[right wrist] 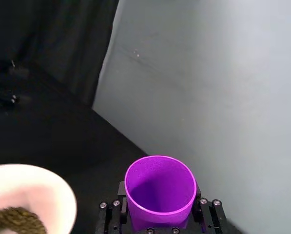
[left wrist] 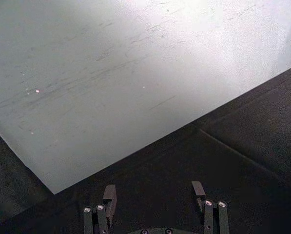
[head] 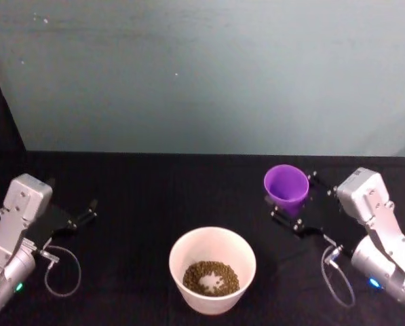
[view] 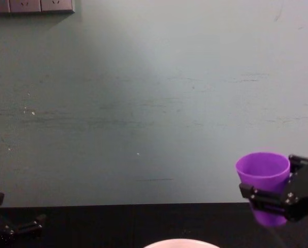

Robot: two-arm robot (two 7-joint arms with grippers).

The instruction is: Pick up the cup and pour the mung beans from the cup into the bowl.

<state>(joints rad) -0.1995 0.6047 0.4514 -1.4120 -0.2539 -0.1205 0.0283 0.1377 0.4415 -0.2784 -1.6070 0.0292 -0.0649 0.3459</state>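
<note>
The purple cup (head: 286,185) stands upright between the fingers of my right gripper (head: 292,198), which is shut on its lower wall. It is behind and to the right of the bowl (head: 176,248). In the right wrist view the cup (right wrist: 160,190) shows a plain purple inside with no beans visible, and the right gripper (right wrist: 160,217) clamps both sides. The white bowl holds a heap of mung beans (head: 211,278). The chest view shows the cup (view: 263,178) at the right and the bowl rim (view: 182,243) at the lower edge. My left gripper (head: 73,197) rests open at the far left.
The black table (head: 141,204) runs back to a pale grey-green wall (head: 202,75). A loose cable (head: 63,272) loops beside the left arm and another cable (head: 338,278) beside the right arm. The left gripper (left wrist: 154,195) has bare table in front of it.
</note>
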